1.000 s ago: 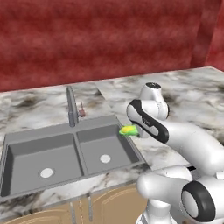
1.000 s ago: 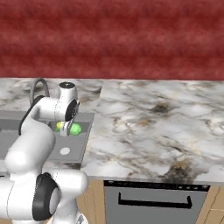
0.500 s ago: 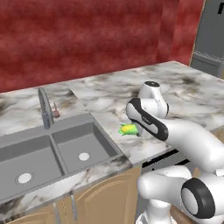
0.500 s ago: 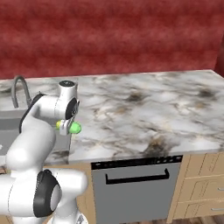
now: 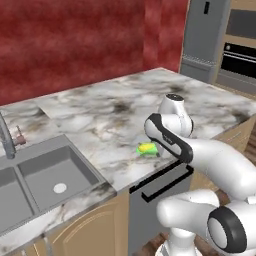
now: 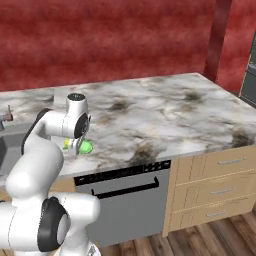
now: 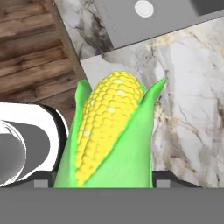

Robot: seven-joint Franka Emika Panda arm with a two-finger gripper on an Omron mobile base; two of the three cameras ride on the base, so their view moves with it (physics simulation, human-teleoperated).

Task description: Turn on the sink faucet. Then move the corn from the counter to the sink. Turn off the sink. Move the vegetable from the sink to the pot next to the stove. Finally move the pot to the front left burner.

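Gripped between the fingers of the gripper (image 7: pixel 112 186), the corn (image 7: pixel 111 135) takes up the centre and bottom of the hand view, yellow kernels wrapped in bright green husk, with the two dark tips just showing at either side of its base. In the left base view the corn (image 5: pixel 148 149) sits at centre frame, just left of the white arm's wrist, over the front edge of the marble counter (image 5: pixel 110 110). In the right base view it shows as a green and yellow spot (image 6: pixel 82 146) at the left, under the wrist, with the counter (image 6: pixel 165 112) spreading to the right. At lower left of the left base view lies the sink (image 5: pixel 75 165), with the sink faucet (image 5: pixel 6 137) at the left edge.
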